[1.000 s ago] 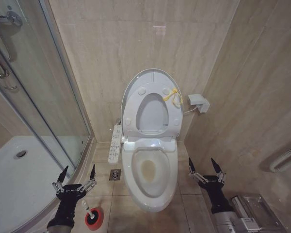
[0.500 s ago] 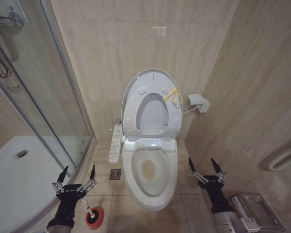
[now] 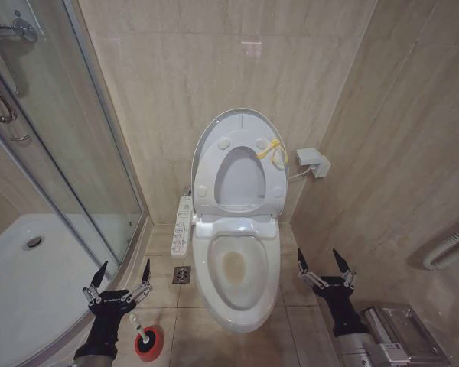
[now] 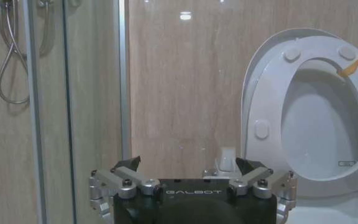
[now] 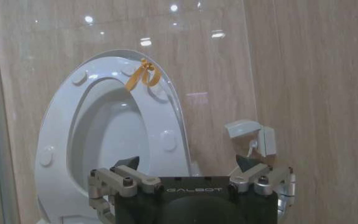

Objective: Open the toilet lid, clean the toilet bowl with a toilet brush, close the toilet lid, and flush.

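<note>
Already the toilet lid (image 3: 241, 122) stands upright against the tiled wall with the ring seat (image 3: 206, 172) raised in front of it, a yellow tie (image 3: 272, 151) knotted on the seat's rim, so the opening step looks done and the cleaning step appears to be the one in hand. Farthest left are the glass shower enclosure (image 3: 53, 153) and its white tray (image 3: 30, 283). Next comes the left gripper (image 3: 122, 277), well above the floor, fingers spread wide, holding nothing and touching nothing. Just below it, on the floor tiles, stands the toilet brush (image 3: 137, 327), its thin white handle rising from the round red holder (image 3: 148, 342); the handle top sits close under the left gripper but apart from it. To my eye the next move calls for that gripper to drop onto the handle, close on it and lift it straight out of the holder without tipping the holder over. A control panel (image 3: 183, 227) hangs at the toilet's left side, and a floor drain (image 3: 181, 275) lies beside the base. In the middle the toilet bowl (image 3: 239, 267) lies uncovered, brownish stain inside. Right of it a small white wall box (image 3: 314, 161) is mounted, and the right gripper (image 3: 324, 268) hovers beside the bowl, likewise spread apart and empty, idle.
</note>
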`<state>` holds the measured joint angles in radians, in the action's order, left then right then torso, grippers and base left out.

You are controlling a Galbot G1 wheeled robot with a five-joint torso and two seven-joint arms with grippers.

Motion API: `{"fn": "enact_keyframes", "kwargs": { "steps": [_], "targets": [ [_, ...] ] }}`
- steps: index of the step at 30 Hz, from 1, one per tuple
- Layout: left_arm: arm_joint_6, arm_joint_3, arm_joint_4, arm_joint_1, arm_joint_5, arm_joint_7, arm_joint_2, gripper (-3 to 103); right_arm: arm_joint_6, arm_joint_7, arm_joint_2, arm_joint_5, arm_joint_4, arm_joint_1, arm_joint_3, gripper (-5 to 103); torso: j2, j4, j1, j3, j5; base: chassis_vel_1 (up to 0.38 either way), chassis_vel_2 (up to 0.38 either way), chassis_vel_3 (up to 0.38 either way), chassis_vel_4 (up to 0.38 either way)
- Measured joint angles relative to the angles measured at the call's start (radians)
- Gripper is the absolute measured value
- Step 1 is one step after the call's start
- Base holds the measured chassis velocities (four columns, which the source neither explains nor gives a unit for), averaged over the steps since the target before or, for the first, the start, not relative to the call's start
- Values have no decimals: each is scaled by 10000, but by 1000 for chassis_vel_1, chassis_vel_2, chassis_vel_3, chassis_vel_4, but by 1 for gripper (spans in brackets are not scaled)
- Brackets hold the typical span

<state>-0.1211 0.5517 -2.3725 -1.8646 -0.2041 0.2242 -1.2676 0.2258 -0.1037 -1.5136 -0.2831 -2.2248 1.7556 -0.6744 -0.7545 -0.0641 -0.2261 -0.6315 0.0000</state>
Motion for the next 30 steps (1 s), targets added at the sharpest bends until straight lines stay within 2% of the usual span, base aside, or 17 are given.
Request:
{"fn": "enact_keyframes", "kwargs": {
  "steps": [30],
  "targets": [
    [0,1,0,0,0,0,0,100,0,0,0,0,0,0,0,100,0,0,-1,0,0,0,0,0,0]
  ]
}}
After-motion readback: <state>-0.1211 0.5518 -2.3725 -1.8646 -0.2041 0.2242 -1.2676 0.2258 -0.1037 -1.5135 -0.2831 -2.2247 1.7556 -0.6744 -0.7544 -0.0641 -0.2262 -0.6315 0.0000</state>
